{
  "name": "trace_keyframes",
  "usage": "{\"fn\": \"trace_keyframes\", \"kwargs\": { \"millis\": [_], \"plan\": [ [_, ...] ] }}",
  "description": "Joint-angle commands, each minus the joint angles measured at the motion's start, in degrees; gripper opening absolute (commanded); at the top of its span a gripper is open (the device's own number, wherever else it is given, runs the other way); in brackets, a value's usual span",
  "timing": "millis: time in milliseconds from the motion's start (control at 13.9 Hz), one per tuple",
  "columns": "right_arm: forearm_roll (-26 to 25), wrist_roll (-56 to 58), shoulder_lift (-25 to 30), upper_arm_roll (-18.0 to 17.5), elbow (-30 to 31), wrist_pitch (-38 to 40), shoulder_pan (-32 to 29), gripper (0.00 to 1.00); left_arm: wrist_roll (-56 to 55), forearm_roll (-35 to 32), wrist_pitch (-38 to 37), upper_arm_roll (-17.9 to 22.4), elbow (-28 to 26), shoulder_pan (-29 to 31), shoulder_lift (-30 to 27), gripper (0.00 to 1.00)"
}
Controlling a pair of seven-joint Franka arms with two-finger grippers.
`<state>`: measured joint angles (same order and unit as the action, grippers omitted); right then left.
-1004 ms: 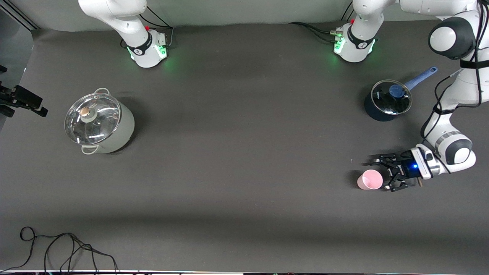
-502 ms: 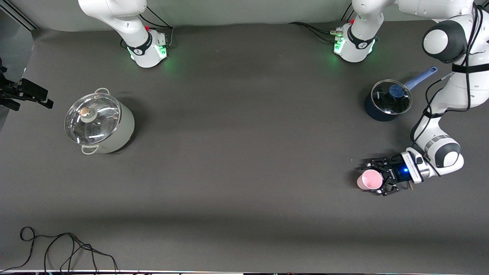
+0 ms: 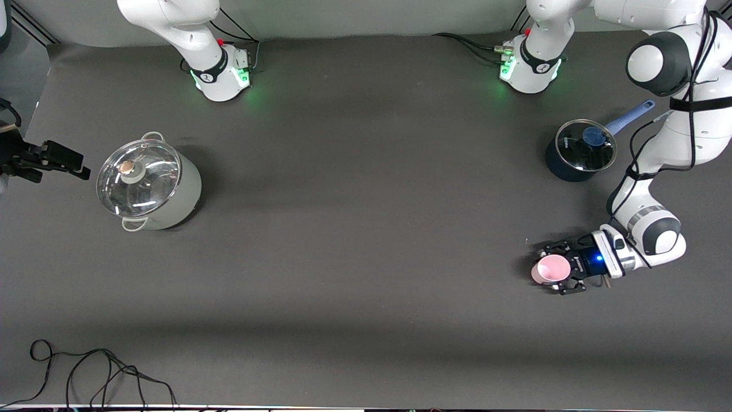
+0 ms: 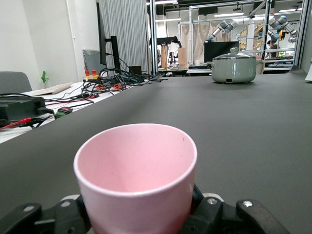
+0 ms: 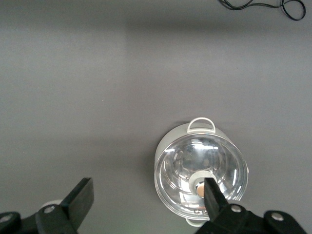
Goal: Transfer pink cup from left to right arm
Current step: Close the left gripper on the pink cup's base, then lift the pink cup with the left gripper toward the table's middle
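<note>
The pink cup (image 3: 550,269) stands upright toward the left arm's end of the table, nearer to the front camera than the blue saucepan. My left gripper (image 3: 553,269) lies low at the table and is shut on the cup, one black finger on each side of it. The left wrist view has the pink cup (image 4: 136,175) filling the foreground, mouth up, with my left gripper (image 4: 141,214) clamped on its lower wall. My right gripper (image 3: 60,169) hovers at the right arm's end of the table beside the grey pot, open and holding nothing. The right wrist view shows my right gripper (image 5: 146,192) spread wide above the table.
A grey-green pot (image 3: 148,183) with a glass lid stands toward the right arm's end and also shows as the pot (image 5: 201,170) under my right gripper. A dark blue saucepan (image 3: 579,150) with a lid stands near the left arm's base. A black cable (image 3: 97,372) lies at the table's front edge.
My left gripper slid up to the pink cup and shut on it. My right gripper drifted a little toward the grey pot, still open.
</note>
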<state>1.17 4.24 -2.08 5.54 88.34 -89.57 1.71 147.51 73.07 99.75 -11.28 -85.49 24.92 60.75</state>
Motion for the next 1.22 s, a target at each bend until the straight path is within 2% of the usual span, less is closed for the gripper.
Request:
{"fn": "trace_keyframes", "kwargs": {
  "millis": [0,143,430,860,1004,1147],
  "plan": [
    [0.3,1.1,1.2,0.3,1.9,-1.6,0.1,1.00,0.5,0.7,-0.4,0.3,3.6,-2.2,0.7,0.00],
    [0.2,1.1,0.9,0.3,1.7,-1.6,0.1,1.00,0.7,0.6,-1.6,0.0,4.5,-4.3,0.4,0.00],
    [0.1,1.1,0.5,0.3,1.3,-1.6,0.1,1.00,0.4,1.5,3.3,-6.6,7.1,-8.7,0.2,0.00],
    [0.2,1.0,0.3,0.3,1.0,-1.6,0.1,1.00,0.0,7.3,21.2,-23.0,7.0,-9.1,-0.2,0.00],
    [0.2,0.0,0.2,0.3,0.2,-1.6,0.1,1.00,-0.8,7.4,30.7,-30.0,6.9,-9.1,-0.6,0.00],
    [0.2,-6.5,0.2,0.0,-0.4,-1.6,0.2,1.00,-2.0,7.3,40.7,-36.6,7.0,-9.2,-0.8,0.00]
  ]
}}
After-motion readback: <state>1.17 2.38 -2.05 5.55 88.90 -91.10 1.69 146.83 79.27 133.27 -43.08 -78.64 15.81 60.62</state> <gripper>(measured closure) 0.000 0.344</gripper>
